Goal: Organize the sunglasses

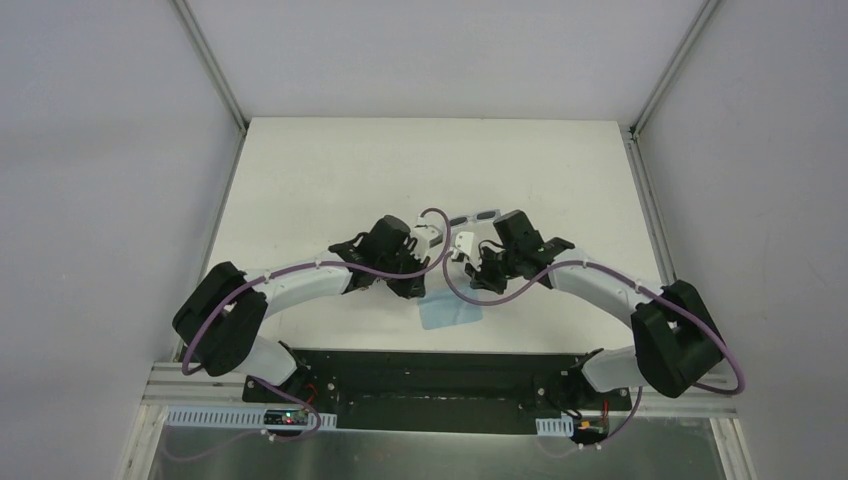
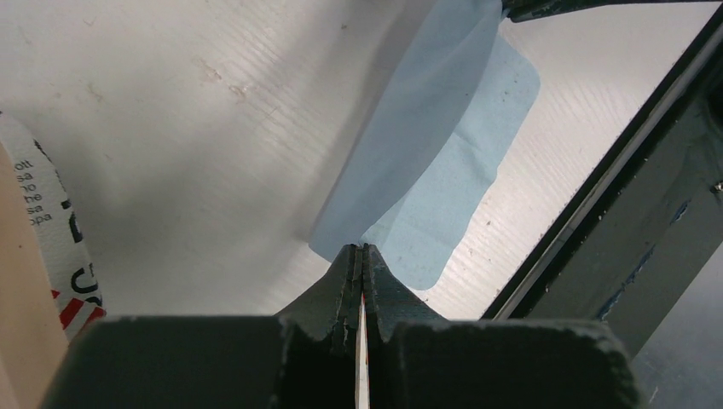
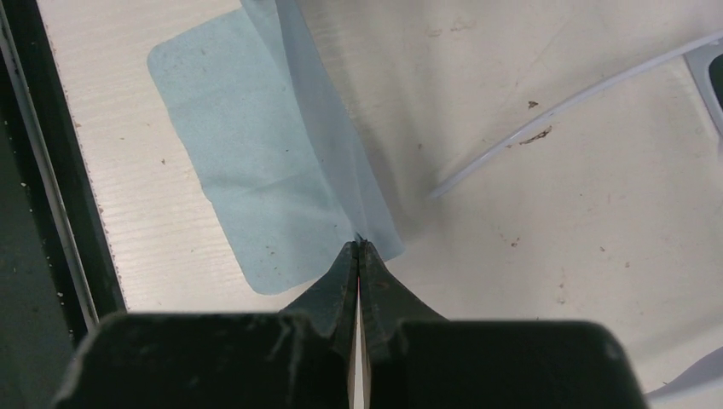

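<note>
The sunglasses point(image 1: 475, 216) lie on the table beyond both wrists, with a white frame and dark lenses. One slim white temple arm point(image 3: 563, 106) crosses the right wrist view. A light blue cloth point(image 1: 452, 312) lies near the table's front edge, between the two arms. My left gripper point(image 2: 364, 248) is shut on one corner of the cloth point(image 2: 443, 162) and holds it off the table. My right gripper point(image 3: 358, 243) is shut on another corner of the cloth point(image 3: 247, 153). The pinched edge rises as a fold while the rest lies flat. In the top view the grippers point(image 1: 420, 292) point(image 1: 478, 288) sit over the cloth.
The white-and-black printed case point(image 2: 51, 230) shows at the left edge of the left wrist view. The black base plate point(image 1: 420, 385) runs along the table's front edge just in front of the cloth. Grey walls close in both sides.
</note>
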You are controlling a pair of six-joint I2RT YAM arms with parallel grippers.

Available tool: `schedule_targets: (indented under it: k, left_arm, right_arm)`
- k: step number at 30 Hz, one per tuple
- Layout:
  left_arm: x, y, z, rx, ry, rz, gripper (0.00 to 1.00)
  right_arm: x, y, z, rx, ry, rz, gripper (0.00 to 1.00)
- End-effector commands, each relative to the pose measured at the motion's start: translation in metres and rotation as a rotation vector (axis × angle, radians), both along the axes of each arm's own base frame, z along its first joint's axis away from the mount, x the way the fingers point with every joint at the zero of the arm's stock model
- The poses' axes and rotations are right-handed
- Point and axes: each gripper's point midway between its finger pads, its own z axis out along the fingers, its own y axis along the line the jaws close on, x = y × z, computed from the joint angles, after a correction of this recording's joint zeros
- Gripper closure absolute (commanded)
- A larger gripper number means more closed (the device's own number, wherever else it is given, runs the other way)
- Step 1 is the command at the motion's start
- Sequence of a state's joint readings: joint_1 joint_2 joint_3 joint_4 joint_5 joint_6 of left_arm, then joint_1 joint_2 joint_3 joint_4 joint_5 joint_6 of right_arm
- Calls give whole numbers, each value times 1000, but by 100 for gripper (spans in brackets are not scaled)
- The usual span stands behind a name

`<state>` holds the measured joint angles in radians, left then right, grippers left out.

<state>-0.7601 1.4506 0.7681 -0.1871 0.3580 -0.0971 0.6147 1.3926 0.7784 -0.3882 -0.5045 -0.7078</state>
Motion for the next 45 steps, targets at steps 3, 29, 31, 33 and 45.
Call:
schedule_targets:
  k: [3,29,31,33,45]
  left_arm:
    - [-8,-7,8,-31,30,-28,100]
    - [-30,-19,3,-4,113,-133,100]
    - [-29,-18,2,2,112,-128,100]
    - [-30,-17,1,8,114,-126,100]
    - [-26,-11,-1,37,94,-101,100]
  right_arm:
    - [-11,0,-2,-6,13,24,100]
    - [-39,-11,-4,-22,57,86,100]
    - [-40,-11,-4,-17,62,89,100]
    - [-41,-9,-4,-12,70,91,100]
    - [-49,-5,-11,-22,109,112,100]
